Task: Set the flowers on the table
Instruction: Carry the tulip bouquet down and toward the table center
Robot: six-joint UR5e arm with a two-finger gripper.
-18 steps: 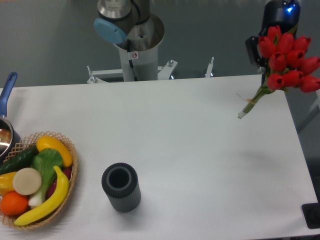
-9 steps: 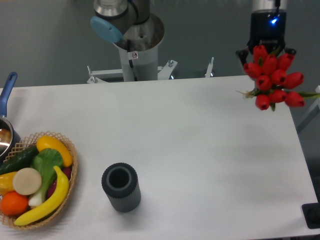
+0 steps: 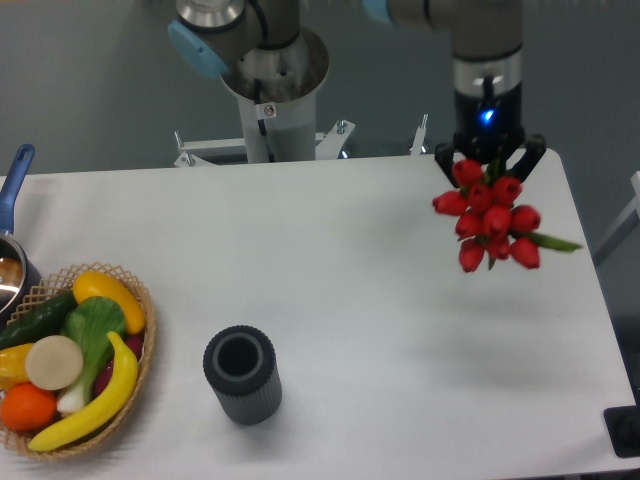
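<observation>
1. We saw the jaws [image 3: 490,158] pointing down at a slant, closed on the flowers [image 3: 490,218], which hung directly beneath them with the red heads bunched toward the camera.
2. We judged the bunch's long axis to run toward the camera, across the jaws; the stems were hidden behind the blooms, so we could not tell exactly where the fingers gripped.
3. The flowers sat in the air, apart from the table [image 3: 330,280], which lay below the jaws; a faint soft shadow showed on the white surface under and slightly to the near side of the bunch.
4. We reckoned the coming move turned on that vertical gap: lowering, and probably tilting, so the bunch could lie flat.
5. The tulip heads looked smooth, rounded and glossy red, with one thin green leaf poking out sideways; likely light and stiff, possibly artificial.
6. The table was matte, white and smooth with rounded corners.
7. Well away from the jaws stood a dark ribbed cylindrical vase [image 3: 242,374], and farther still a woven wicker basket [image 3: 135,395] of fruit.
</observation>
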